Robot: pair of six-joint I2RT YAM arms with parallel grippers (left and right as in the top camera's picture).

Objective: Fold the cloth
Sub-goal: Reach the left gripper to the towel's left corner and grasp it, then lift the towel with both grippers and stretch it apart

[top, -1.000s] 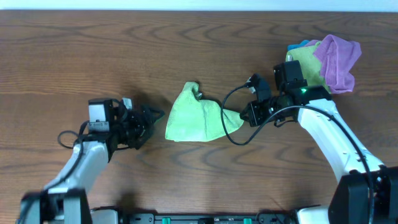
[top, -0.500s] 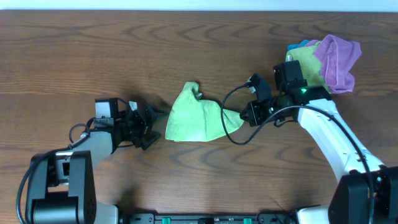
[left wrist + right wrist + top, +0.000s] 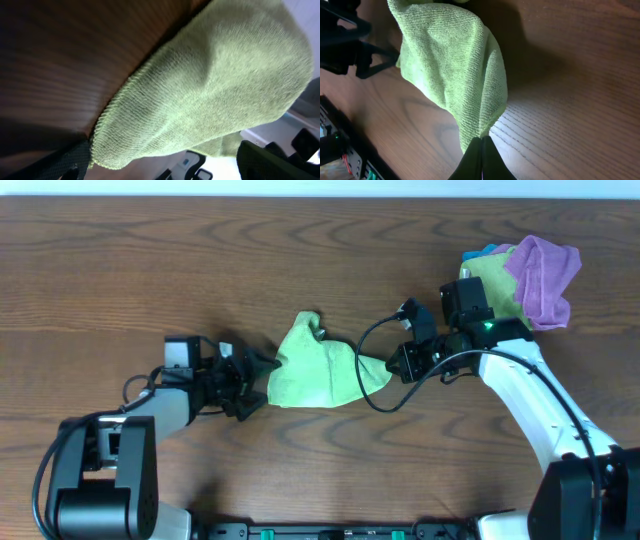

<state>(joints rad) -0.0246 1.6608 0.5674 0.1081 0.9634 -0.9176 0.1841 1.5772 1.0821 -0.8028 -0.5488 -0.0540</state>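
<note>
The lime-green cloth [image 3: 320,368] lies bunched in the middle of the table. My right gripper [image 3: 392,366] is shut on the cloth's right corner; in the right wrist view the cloth [image 3: 460,75] hangs from the closed fingertips [image 3: 481,141]. My left gripper [image 3: 262,383] is open at the cloth's lower left corner, one finger on each side of the edge. In the left wrist view the cloth [image 3: 210,90] fills most of the frame and its corner sits between the spread fingers [image 3: 165,167].
A pile of cloths sits at the back right: a purple one [image 3: 545,275] on a duller olive-green one [image 3: 490,280] with a bit of blue behind. The right arm's cable [image 3: 372,340] loops over the table by the cloth.
My left gripper has moved right along the table, from just beside the cloth to its lower left corner. The right gripper and the cloth have stayed still.
</note>
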